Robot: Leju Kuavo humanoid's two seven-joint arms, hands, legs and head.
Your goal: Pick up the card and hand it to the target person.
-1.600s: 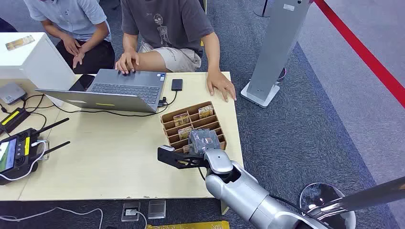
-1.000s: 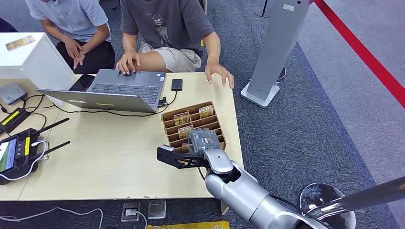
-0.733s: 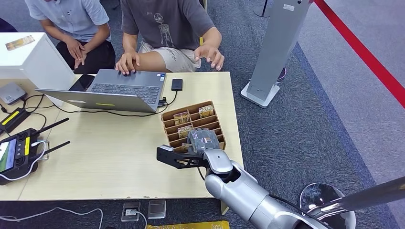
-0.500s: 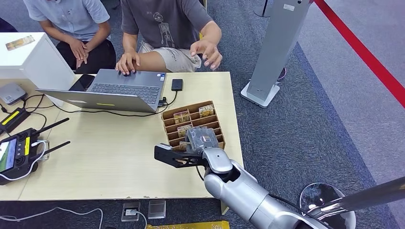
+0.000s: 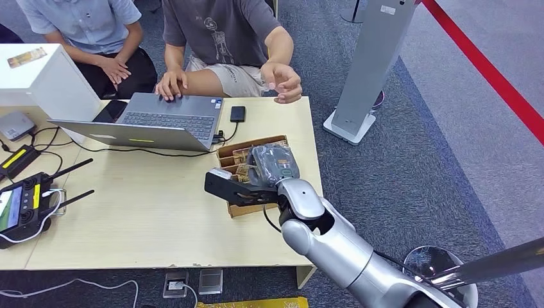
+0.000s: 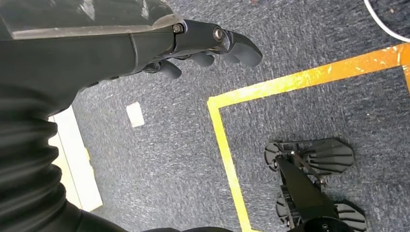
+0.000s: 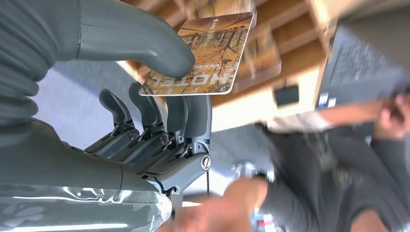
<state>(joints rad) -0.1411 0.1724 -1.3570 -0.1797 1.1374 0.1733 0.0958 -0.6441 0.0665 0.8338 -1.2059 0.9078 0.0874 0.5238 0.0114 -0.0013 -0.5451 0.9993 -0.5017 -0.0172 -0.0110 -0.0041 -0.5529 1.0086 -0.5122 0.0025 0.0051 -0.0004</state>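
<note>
A card [image 7: 208,53] printed with autumn trees and the word HOTEL is pinched between the thumb and fingers of my right hand [image 7: 159,96]. In the head view the right hand [image 5: 272,165] hovers over the wooden card rack [image 5: 238,208] at the table's right side, hiding most of it. More cards [image 5: 242,171] stand in the rack's slots. A person in a grey T-shirt sits across the table and holds one hand [image 5: 282,80] out above the far edge, a short way beyond my hand. My left hand [image 6: 208,43] hangs over the carpet, holding nothing.
An open laptop [image 5: 160,119] and a small black device [image 5: 238,113] lie near the far edge of the table [image 5: 128,212]. A remote controller [image 5: 22,205] sits at the left. A second person [image 5: 90,32] sits at the far left. A grey pillar [image 5: 369,64] stands to the right.
My right hand has lifted from the rack with the card and moved toward the far side. The person's hand rose from the table and now reaches toward me.
</note>
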